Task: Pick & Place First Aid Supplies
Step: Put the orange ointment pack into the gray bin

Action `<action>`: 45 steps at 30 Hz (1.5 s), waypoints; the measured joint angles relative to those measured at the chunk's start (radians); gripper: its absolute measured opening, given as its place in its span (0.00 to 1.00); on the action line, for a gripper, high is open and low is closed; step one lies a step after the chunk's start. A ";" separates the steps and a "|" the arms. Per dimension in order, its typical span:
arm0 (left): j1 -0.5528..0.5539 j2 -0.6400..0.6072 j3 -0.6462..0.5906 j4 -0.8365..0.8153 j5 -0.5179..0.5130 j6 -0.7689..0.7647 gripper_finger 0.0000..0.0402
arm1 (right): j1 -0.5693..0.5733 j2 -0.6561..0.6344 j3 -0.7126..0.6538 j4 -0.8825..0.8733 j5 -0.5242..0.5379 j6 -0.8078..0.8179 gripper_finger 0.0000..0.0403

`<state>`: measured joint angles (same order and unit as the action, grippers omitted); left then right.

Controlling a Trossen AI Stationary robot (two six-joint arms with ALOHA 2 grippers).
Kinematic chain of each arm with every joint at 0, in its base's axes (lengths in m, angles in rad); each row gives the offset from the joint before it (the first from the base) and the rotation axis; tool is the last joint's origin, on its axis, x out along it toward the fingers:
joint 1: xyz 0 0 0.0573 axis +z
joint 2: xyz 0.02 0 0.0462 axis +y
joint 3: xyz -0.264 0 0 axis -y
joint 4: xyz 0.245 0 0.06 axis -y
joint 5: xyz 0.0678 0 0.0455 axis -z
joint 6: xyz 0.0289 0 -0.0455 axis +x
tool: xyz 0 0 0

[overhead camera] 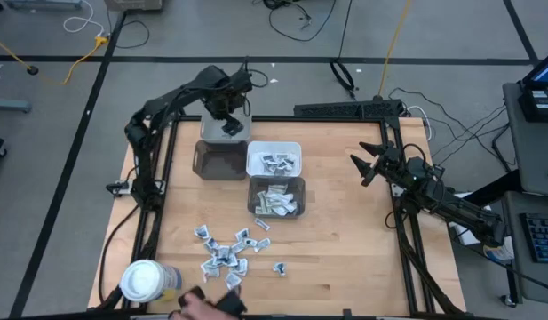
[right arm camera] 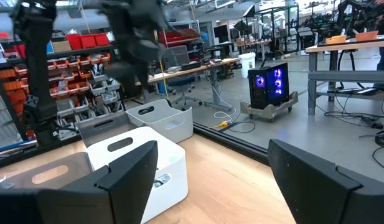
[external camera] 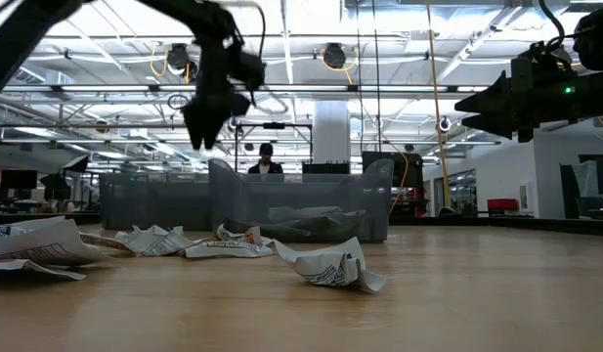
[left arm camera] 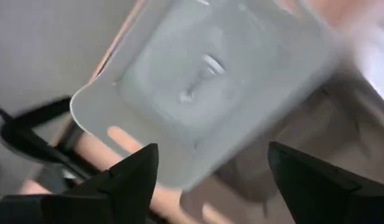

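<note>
Several crumpled white first aid packets point(overhead camera: 225, 253) lie loose on the wooden table near its front; the low view shows them up close point(external camera: 330, 266). More packets fill a white bin point(overhead camera: 275, 162) and a dark grey bin point(overhead camera: 275, 199). My left gripper point(overhead camera: 229, 125) hangs open, pointing down over a light grey bin point(overhead camera: 222, 140) at the far side, and touches nothing. In its wrist view the gripper point(left arm camera: 213, 168) looks into that bin point(left arm camera: 179, 124), where a small blurred pale thing point(left arm camera: 204, 67) lies on the floor. My right gripper point(overhead camera: 366, 165) waits open at the right.
An empty-looking dark grey bin point(overhead camera: 217, 162) stands just nearer than the light grey one. A white-lidded round jar point(overhead camera: 142, 281) stands at the near left corner. A person's hand point(overhead camera: 201, 307) reaches in at the near edge. Black frame rails point(overhead camera: 158, 178) run along the table's sides.
</note>
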<state>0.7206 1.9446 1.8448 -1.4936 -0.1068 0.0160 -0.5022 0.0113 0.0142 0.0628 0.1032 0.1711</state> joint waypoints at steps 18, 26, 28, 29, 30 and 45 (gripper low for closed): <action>-0.582 -0.239 0.000 -0.076 0.091 0.105 0.77 | 0.000 0.000 0.000 0.000 0.000 0.000 0.74; -0.872 -0.227 0.000 -0.078 0.117 -0.002 0.75 | 0.000 0.000 0.000 0.000 0.000 0.000 0.74; -0.938 -0.222 0.000 -0.071 0.117 -0.044 0.75 | 0.000 0.000 0.000 0.000 0.000 0.000 0.74; -0.966 -0.216 0.001 -0.069 0.120 -0.069 0.76 | 0.000 0.000 0.000 0.000 0.000 0.000 0.74; -0.997 -0.213 0.001 -0.073 0.132 -0.095 0.76 | 0.000 0.000 0.000 0.000 0.000 0.000 0.74; -1.340 -0.211 0.000 -0.072 0.327 -0.811 0.75 | 0.000 0.000 0.000 0.000 0.000 0.000 0.74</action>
<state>-0.6189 1.7332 1.8446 -1.5654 0.2199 -0.7953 -0.5024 0.0113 0.0142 0.0628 0.1032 0.1711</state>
